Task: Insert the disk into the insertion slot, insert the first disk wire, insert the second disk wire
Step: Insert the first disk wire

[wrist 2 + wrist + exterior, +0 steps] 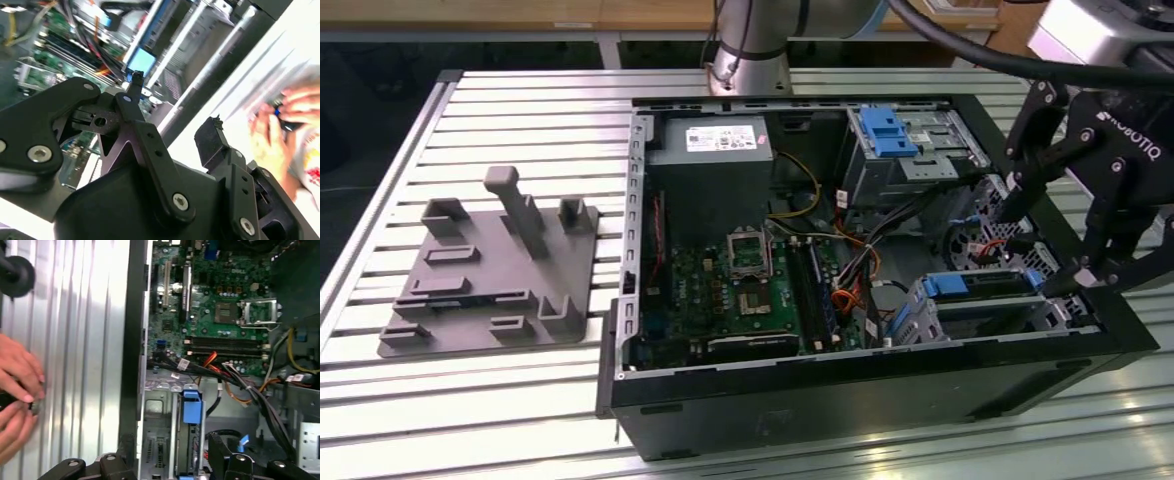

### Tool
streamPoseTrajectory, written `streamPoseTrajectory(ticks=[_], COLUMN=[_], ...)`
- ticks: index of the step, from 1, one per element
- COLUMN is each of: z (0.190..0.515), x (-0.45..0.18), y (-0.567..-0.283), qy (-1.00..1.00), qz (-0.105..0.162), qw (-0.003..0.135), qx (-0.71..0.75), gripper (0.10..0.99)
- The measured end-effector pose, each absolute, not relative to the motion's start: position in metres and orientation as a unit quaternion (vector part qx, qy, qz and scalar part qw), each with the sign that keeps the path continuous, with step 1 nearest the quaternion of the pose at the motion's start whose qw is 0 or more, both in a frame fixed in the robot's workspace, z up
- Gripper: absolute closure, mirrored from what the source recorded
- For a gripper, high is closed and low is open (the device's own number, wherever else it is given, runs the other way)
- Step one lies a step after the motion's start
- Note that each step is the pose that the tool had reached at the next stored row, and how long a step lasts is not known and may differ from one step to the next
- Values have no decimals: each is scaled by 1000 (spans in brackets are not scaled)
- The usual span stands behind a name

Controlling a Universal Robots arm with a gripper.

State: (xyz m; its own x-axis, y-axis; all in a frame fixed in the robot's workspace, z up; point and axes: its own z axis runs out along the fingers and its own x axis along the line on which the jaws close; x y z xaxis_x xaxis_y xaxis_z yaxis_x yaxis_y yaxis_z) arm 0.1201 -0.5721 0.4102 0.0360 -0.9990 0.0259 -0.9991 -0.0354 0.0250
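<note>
The disk (977,285), in its blue carrier, sits inside the insertion slot (927,322), a small metal cage at the case's near corner on the exterior view's right. My gripper (1049,248) hangs just above that corner, open, with nothing between its fingers. In the first wrist view the blue carrier of the disk (192,407) lies in the insertion slot (159,432), close ahead of the gripper (172,449). Black and orange wires (235,385) run loose beside the cage. The second wrist view has the gripper (172,105) with its fingers spread over the case edge.
A person's hands (15,390) work on the slatted table outside the case wall. A grey fixture plate (494,270) lies at the exterior view's left. Inside the case are the motherboard (734,290), a grey power-supply box (720,135) and a taller bay with a blue latch (894,130).
</note>
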Motion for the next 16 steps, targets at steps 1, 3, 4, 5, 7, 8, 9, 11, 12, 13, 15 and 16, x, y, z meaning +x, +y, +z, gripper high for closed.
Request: streamPoseTrajectory(ticks=[1, 3, 4, 5, 7, 8, 9, 11, 12, 13, 15, 16], z=[410, 410, 410, 410, 409, 409, 409, 407, 406, 405, 405, 405], x=[120, 120, 120, 120, 120, 120, 120, 121, 124, 126, 130, 132], y=[-570, -566, -562, -557, -548, -543, -539, -530, -528, -528, -528, -528], qy=[-694, -694, -694, -694, -694, -694, -694, -694, -694, -694, -693, -693], qz=[7, 19, 21, 21, 21, 21, 21, 21, 21, 24, 35, 41], qw=[24, 37, 38, 38, 38, 38, 38, 38, 39, 41, 53, 60], qx=[719, 719, 719, 719, 719, 719, 719, 719, 719, 718, 718, 717], gripper=[392, 392, 392, 392, 392, 392, 392, 392, 392, 392, 392, 392])
